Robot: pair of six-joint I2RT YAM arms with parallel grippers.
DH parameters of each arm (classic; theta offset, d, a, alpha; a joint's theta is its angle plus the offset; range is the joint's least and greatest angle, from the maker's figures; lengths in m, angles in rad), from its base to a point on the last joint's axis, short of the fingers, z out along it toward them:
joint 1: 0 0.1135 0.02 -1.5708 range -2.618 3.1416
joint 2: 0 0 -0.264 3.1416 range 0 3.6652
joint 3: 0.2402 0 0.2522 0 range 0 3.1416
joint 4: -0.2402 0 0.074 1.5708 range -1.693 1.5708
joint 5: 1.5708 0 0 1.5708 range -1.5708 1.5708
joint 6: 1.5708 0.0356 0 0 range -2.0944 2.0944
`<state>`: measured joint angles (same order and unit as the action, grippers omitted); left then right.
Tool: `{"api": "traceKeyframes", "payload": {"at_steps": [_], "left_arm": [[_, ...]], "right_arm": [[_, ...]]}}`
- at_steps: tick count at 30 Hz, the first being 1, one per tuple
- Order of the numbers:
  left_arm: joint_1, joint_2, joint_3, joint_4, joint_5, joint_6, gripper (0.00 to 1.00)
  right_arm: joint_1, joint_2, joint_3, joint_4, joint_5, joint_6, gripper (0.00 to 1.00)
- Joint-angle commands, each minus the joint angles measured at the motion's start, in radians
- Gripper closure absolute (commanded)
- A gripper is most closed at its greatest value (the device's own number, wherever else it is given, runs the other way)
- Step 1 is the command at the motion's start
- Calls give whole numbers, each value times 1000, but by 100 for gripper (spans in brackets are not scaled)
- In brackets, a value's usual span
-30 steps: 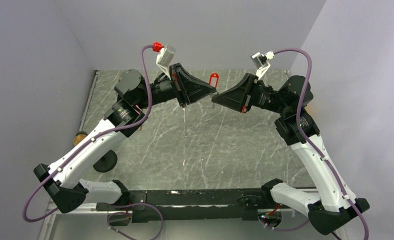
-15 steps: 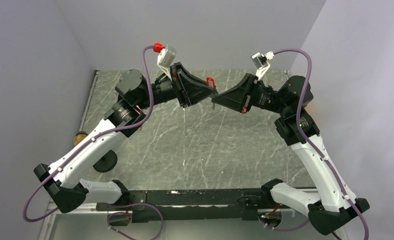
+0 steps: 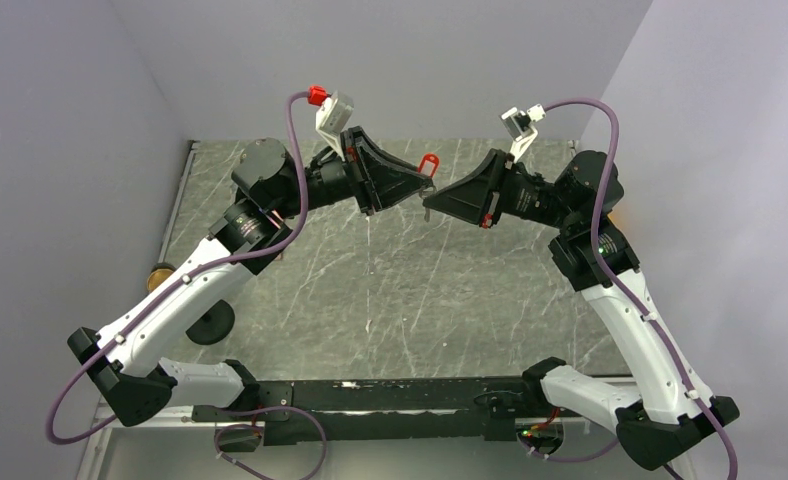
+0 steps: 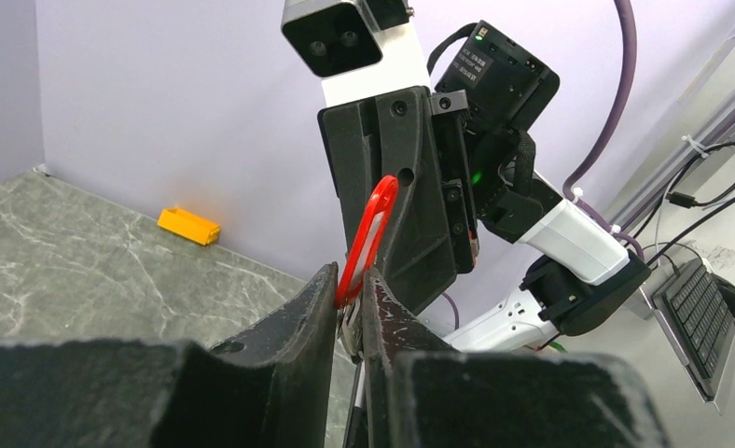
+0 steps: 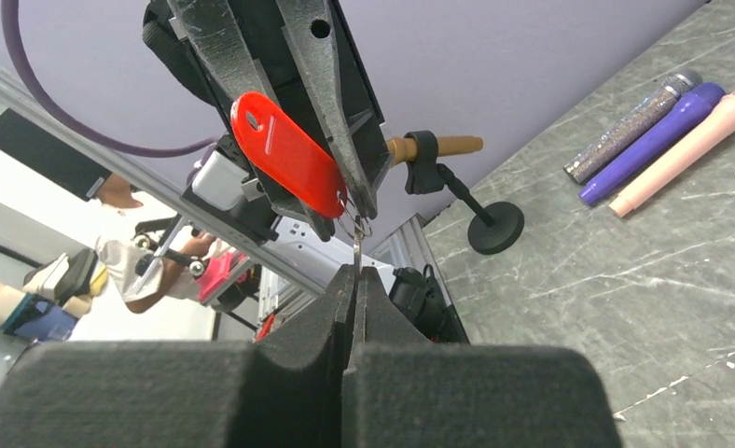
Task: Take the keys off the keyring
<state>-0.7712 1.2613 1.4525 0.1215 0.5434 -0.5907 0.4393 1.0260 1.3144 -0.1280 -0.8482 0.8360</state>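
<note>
The keyring [image 4: 367, 233] hangs in the air well above the counter [image 3: 370, 300], caught between the two claws where their tips meet. The left claw [image 4: 348, 297] is nearly closed, with only a narrow gap, and is still closing on the ring end of the red tag. The right claw [image 5: 354, 280] is pressed fully together on a thin metal strip that comes down from the ring [image 5: 355, 222]. This strip is probably a key [image 5: 356, 254] seen edge-on, though too little of it shows to be sure. The whole thing looks very light, so weight is no concern. The trouble is likely to be its size and smoothness. The plastic tag seems stiff and glossy, and it could slip or swivel between the fingers. The wire ring seems springy and thin, and hard to grip by itself. The safest hold on the keyring is probably where the left claw is closing on it, low on the flat faces of the tag just beside the ring. The key is best taken across its flat blade. The tag's long axis runs outward from the left claw's tips, roughly across the line of the fingers and leaning a little to one side. Its hole end is farthest from that claw. From the right claw, the tag slants up and away, with its ring end nearest that claw's tips.
</note>
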Motion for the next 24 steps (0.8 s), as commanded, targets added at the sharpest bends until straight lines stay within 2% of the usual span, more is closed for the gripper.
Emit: {"api": "traceKeyframes", "payload": {"at_steps": [1, 8, 11, 12, 21, 22, 24], "left_arm": [[11, -19, 26, 2, -17, 15, 81], [18, -22, 22, 4, -26, -2, 86], [19, -17, 29, 8, -26, -13, 99], [19, -14, 31, 5, -25, -15, 100], [19, -15, 37, 7, -22, -27, 100], [19, -17, 35, 13, -26, -34, 100], [20, -19, 28, 34, -29, -50, 100]], "right_arm": [[-1, -17, 18, 4, -5, -23, 100], [0, -19, 20, -8, -5, -30, 100], [-1, -18, 24, -11, -5, -32, 100], [-1, -17, 25, -12, -6, -32, 100], [-1, -16, 27, -11, -5, -32, 100], [-1, -15, 26, -8, -6, -30, 96], [0, -11, 27, -3, -9, -29, 76]]}}
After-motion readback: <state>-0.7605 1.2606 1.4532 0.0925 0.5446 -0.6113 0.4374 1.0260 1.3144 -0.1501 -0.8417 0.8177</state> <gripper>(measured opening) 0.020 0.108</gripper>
